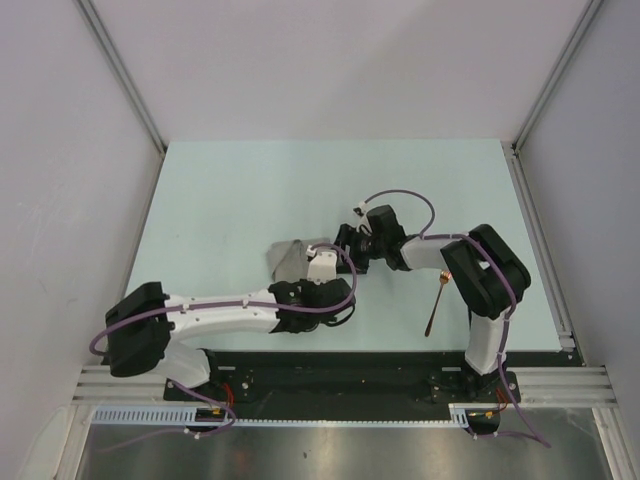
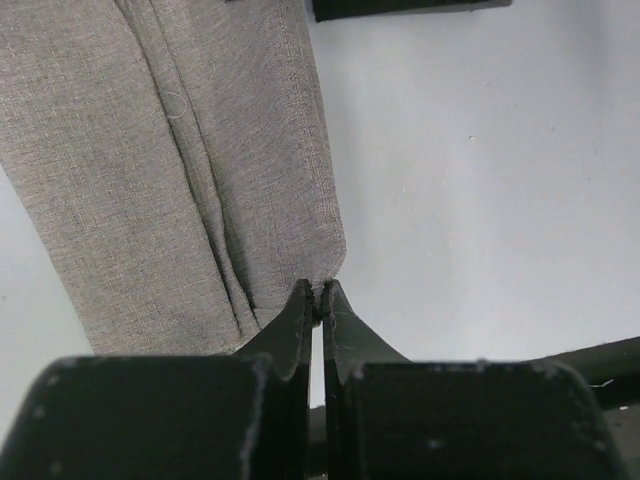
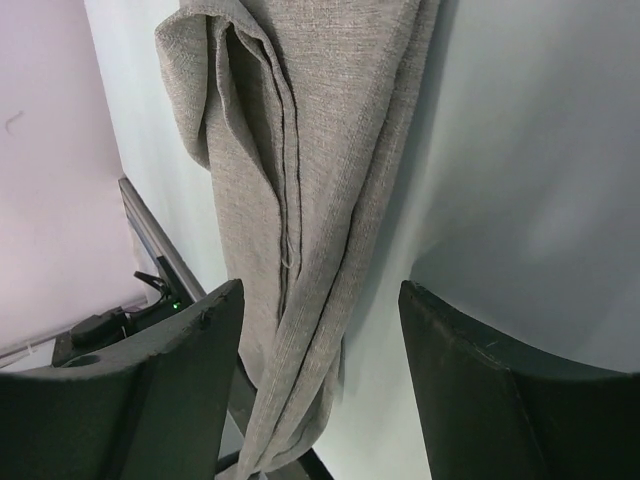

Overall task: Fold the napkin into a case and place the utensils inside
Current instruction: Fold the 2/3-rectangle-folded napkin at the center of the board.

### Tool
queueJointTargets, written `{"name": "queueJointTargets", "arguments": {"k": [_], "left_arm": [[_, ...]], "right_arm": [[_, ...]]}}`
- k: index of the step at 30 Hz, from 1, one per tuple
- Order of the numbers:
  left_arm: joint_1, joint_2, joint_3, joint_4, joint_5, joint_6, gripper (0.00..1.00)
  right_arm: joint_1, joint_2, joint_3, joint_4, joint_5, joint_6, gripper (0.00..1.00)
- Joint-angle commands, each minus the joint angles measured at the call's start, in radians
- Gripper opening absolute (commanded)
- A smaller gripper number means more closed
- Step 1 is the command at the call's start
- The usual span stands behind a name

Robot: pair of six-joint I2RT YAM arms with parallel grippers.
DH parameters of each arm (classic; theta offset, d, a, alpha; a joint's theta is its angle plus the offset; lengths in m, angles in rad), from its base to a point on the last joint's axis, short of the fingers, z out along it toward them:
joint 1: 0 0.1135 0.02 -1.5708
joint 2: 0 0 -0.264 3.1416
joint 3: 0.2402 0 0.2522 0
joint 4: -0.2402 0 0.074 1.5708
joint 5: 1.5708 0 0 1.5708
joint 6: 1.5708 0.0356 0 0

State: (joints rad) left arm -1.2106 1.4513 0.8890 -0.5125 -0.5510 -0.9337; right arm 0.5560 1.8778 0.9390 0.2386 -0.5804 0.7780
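The left fingers (image 2: 285,335) pinch a corner of the napkin (image 2: 180,170). The right fingers (image 3: 170,380) stand wide apart, with the napkin just past them.

The top view looks steeply down from above and behind the arm bases over the whole table (image 1: 250,190); the left wrist view sits close behind the left gripper (image 2: 318,300), facing the napkin (image 2: 150,150); the right wrist view, equally near, looks past the right gripper (image 3: 320,290). All three share the napkin.
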Motion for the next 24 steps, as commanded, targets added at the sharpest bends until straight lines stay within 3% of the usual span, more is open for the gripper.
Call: {"name": "queueJointTargets", "arguments": {"k": [1,24], "left_arm": [[-0.004,-0.078,-0.005,-0.012,-0.032,-0.025,0.0],[0.002,-0.175,-0.042,-0.112,-0.089,-0.065,0.0]], "right_arm": [[0.016,0.032,0.049,0.048,0.025,0.021,0.68],[-0.001,0.126,0.141,0.054,-0.003,0.023,0.54]]}}
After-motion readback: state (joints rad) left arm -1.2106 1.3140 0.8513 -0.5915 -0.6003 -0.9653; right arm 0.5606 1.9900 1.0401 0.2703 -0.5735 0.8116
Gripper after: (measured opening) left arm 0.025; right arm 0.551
